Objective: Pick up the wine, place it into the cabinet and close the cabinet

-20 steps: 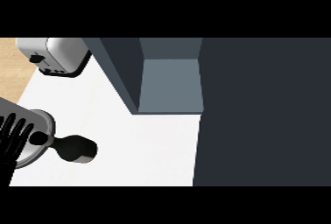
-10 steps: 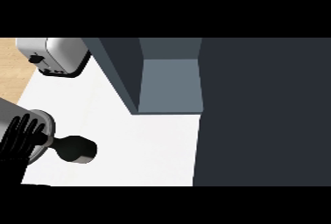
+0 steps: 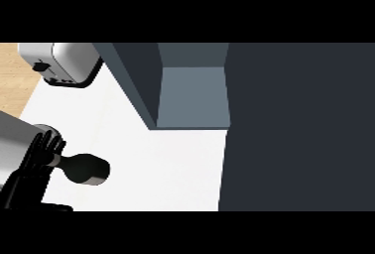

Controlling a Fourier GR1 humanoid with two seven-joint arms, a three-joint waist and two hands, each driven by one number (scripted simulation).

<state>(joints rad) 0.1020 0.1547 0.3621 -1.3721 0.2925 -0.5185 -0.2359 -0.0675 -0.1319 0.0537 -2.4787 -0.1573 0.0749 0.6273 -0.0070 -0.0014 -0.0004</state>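
Down at the lower left edge, the left hand (image 3: 33, 166) comes in, black, with its fingers straight and spread, holding nothing. Its fingertips are touching or almost touching the neck of the wine (image 3: 82, 167). I cannot tell which.

The wine is a dark bottle seen from above, standing on the white counter (image 3: 168, 168) just beside the hand. It is probably glass, so it looks heavy, hard and smooth, and it could break if it tips. A good place to hold it is around the wide body, below the thin neck. No label or words can be read on it.

The right hand does not show.

Farther back, the cabinet (image 3: 192, 96) stands open, with its big dark door (image 3: 300, 129) on the right. A silver toaster (image 3: 62, 62) sits in the far left corner.
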